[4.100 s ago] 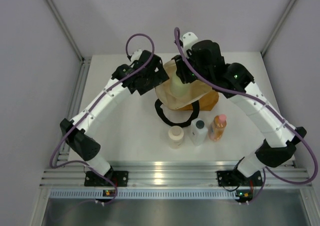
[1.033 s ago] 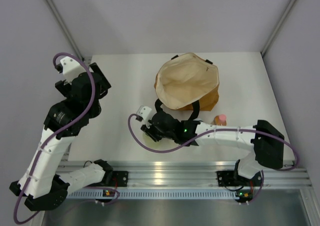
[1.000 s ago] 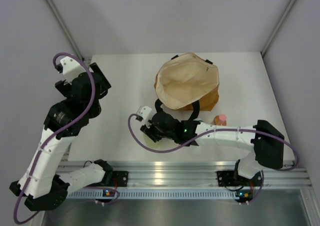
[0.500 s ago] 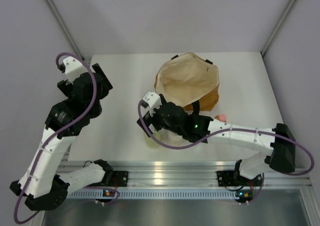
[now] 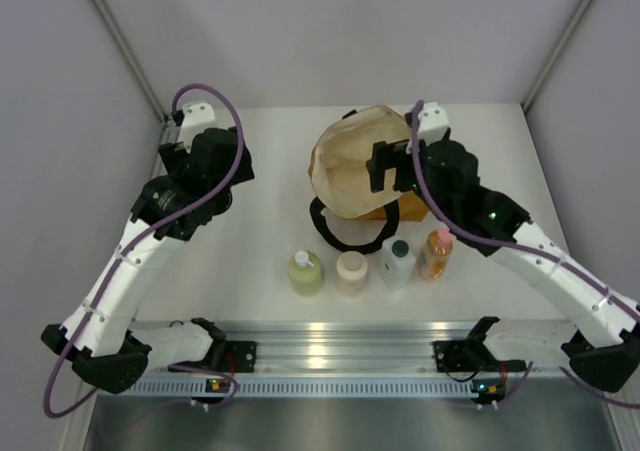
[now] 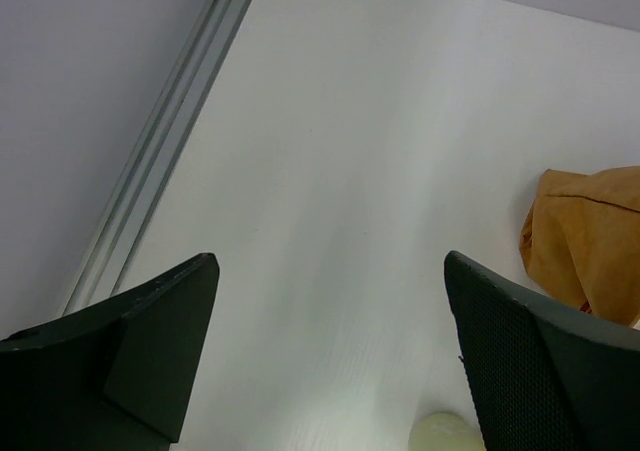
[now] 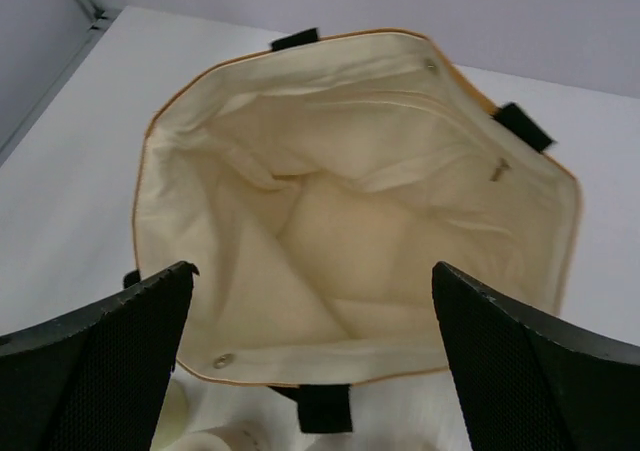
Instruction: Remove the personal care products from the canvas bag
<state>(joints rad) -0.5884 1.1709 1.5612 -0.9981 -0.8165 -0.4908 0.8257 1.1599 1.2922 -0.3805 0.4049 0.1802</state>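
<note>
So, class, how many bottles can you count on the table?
4, in a row in front of the canvas bag: left to right, yellow-green bottle, cream bottle, white bottle, orange bottle. The right wrist view shows none inside the bag.

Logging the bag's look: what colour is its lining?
Cream; inside the bag it shows best in the right wrist view.

Canvas bag [image 7: 350, 221]: matt cloth, creased cream lining. Orange bottle [image 5: 434, 257]: glossy plastic. Table [image 5: 262, 176]: smooth, matt. Rail [image 5: 330, 337]: shiny metal.
</note>
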